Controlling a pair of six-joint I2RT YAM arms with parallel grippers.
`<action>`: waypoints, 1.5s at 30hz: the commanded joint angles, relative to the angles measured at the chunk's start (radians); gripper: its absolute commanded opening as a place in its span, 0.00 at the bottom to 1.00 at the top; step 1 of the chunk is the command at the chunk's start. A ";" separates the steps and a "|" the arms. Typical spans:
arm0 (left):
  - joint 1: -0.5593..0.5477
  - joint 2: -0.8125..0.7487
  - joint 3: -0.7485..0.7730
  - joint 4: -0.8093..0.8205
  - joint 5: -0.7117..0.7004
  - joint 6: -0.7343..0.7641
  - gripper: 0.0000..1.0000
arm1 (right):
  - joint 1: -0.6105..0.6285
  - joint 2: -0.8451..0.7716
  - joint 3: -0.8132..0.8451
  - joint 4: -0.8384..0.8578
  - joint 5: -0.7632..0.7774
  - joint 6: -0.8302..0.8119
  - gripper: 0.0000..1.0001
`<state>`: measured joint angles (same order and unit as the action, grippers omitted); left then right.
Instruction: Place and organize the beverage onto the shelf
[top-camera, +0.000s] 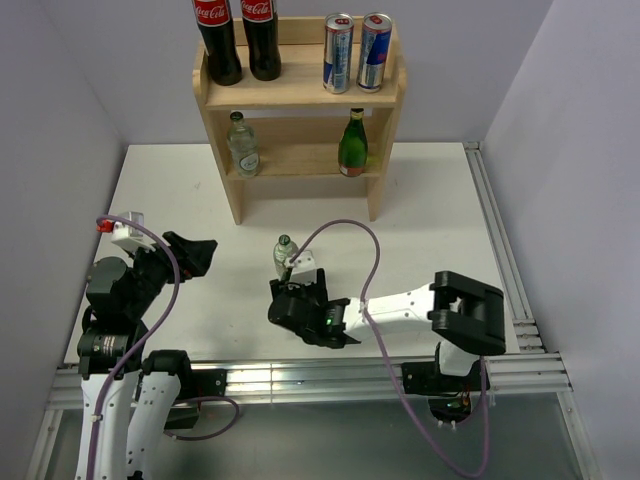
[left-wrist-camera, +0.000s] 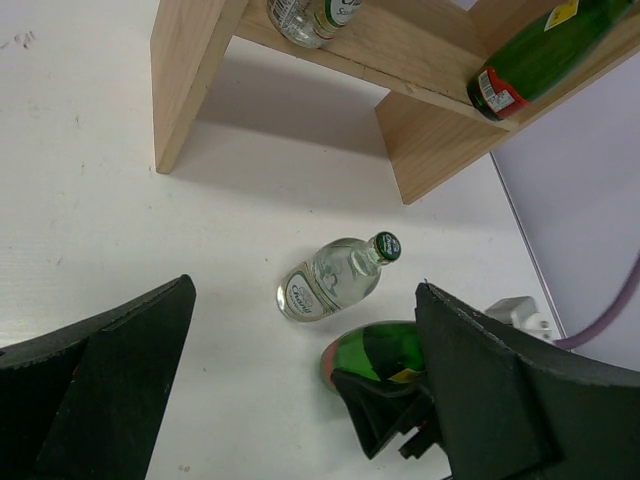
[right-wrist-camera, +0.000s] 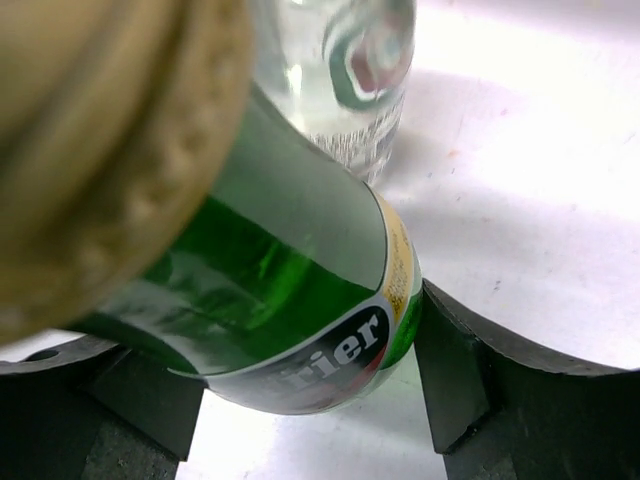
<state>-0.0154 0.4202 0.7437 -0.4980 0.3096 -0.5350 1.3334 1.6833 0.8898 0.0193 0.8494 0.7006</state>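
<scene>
The wooden shelf (top-camera: 300, 92) stands at the back. Two slim cans (top-camera: 338, 52) (top-camera: 374, 50) stand on its top tier at the right. On the lower tier a clear bottle (top-camera: 243, 145) is at the left and a green bottle (top-camera: 352, 145) at the right. A second clear bottle (top-camera: 285, 255) (left-wrist-camera: 325, 280) stands on the table. Just in front of it, my right gripper (top-camera: 292, 300) (right-wrist-camera: 300, 385) is shut on a second green bottle (right-wrist-camera: 280, 290) (left-wrist-camera: 385, 350), tilted with its cap towards the wrist. My left gripper (top-camera: 205, 252) is open and empty at the left.
Two tall cola bottles (top-camera: 217, 40) (top-camera: 261, 35) fill the top tier's left half. A purple cable (top-camera: 370, 260) loops over the table behind the right arm. Metal rails run along the near edge (top-camera: 300, 375) and the right edge (top-camera: 495, 230). Walls close in on both sides.
</scene>
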 joint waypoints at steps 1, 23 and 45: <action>0.008 -0.017 -0.003 0.033 0.014 0.018 0.99 | 0.016 -0.140 0.035 0.050 0.142 -0.013 0.00; 0.012 -0.015 -0.001 0.030 0.013 0.018 0.99 | -0.281 -0.191 0.414 0.114 0.001 -0.490 0.00; 0.048 -0.031 -0.004 0.036 0.023 0.020 0.99 | -0.479 0.016 0.739 0.051 -0.081 -0.546 0.00</action>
<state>0.0250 0.4011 0.7399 -0.4961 0.3172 -0.5350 0.8791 1.7260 1.5101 -0.0486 0.7414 0.1631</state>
